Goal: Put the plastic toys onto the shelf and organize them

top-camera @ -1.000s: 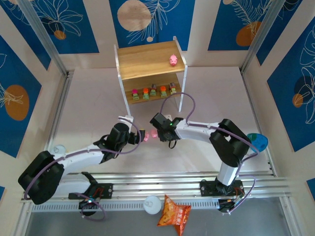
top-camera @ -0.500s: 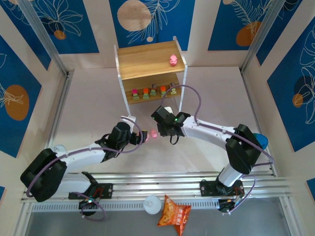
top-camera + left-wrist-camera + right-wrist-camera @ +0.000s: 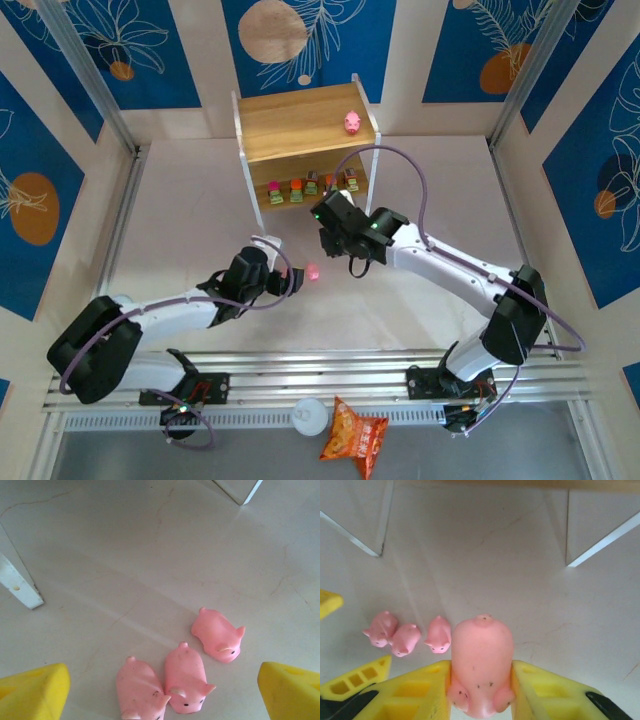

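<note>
A pig point(image 3: 481, 655) is held by its flanks in the right gripper point(image 3: 481, 680), just in front of the shelf point(image 3: 300, 125). Three pigs point(image 3: 185, 677) lie near the middle of the table point(image 3: 180, 220), under the left gripper point(image 3: 161, 692), whose fingers point(image 3: 35, 692) are spread wide. They are judged light, soft and slightly slippery; a gentle pinch across the body is advised.

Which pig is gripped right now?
The pig between the right gripper's yellow fingers; three others lie loose on the table, another sits on the shelf top.

An orange snack bag point(image 3: 355, 436) lies at the table's point(image 3: 180, 220) near edge, just beside a white round object point(image 3: 310, 416); a blue disc point(image 3: 527, 288) sits near the right edge.
</note>
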